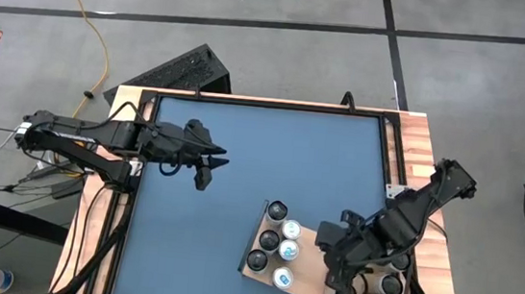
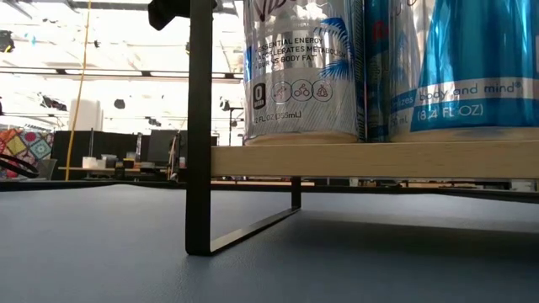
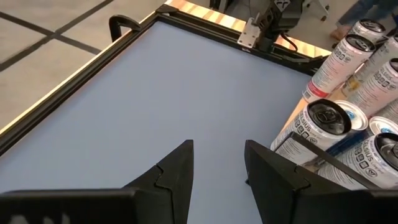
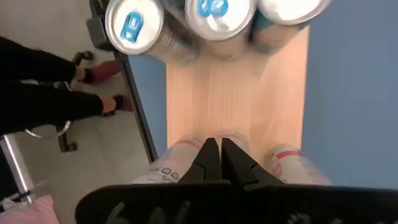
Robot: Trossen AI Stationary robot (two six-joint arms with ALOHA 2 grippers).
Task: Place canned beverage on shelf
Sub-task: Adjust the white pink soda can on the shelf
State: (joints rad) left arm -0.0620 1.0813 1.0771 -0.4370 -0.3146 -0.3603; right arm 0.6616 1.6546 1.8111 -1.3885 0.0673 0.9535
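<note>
Light-brown wood, one shelf [image 1: 308, 264], raised on a black metal frame [image 2: 199, 126] above the blue-grey counter [image 1: 244, 136]. Lies towards the counter's near right corner, long axis running roughly left to right and skewed slightly against the counter's edges. Carries six cans [image 1: 287, 250] clustered at its left end, all upright, long axes vertical, tops facing straight up; further cans at the right end sit partly hidden under the right arm, so no sure count there. Seen level across the counter, stand with bases flat on the board, printed labels readable the right way up. Two arms, two tools. Right tool [image 4: 219, 163] hangs over the bare middle strip of the board, pointing down between two red-banded cans [image 4: 289, 163], fingers pressed together and holding nothing. Left tool [image 1: 211, 164] waits over the counter's left half, well apart from the shelf, fingers set a narrow gap apart, empty. Beyond the counter's edge, a person's two dark-clad legs [image 4: 43, 93].
</note>
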